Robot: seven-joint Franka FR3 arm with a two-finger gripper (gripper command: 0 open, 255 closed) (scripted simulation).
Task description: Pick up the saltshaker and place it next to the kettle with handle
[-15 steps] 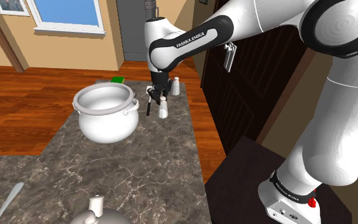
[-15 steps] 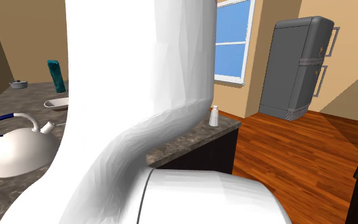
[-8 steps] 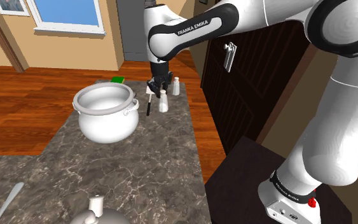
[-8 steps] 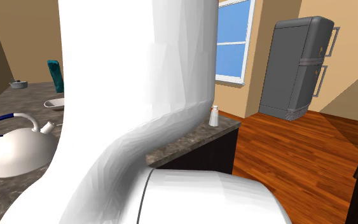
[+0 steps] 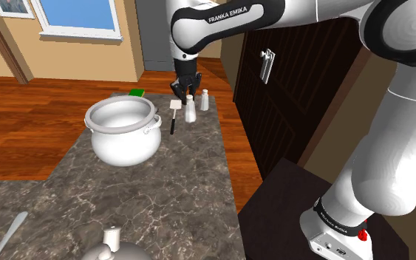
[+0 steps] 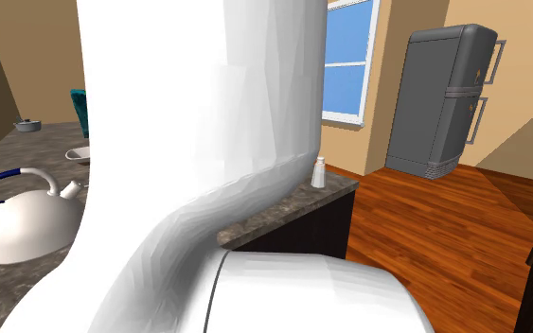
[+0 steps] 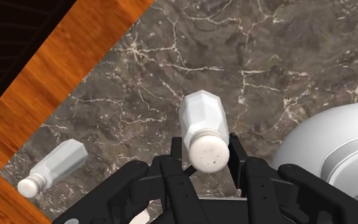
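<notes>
— Black tool first: what has it got?
— It is closed on the saltshaker and clasps it at the top. From the wrist, the two fingers press on either side of the perforated white cap. The pale faceted body points away from them towards the dark marbled bench.
— Where does that put it?
— At the far end of the bench, just right of a white spatula with a black handle, by the shoulder view. Whether its base touches the stone I cannot tell.
— Any neighbours?
— A second shaker stands just beyond it to the right, near the bench's far edge. A big white pot sits left of the spatula.
— And the kettle?
— Well apart from the saltshaker, at the near end of the bench. Its knob shows at the shoulder view's bottom edge. The second exterior view has its white body and blue handle at the left, beside the arm.
</notes>
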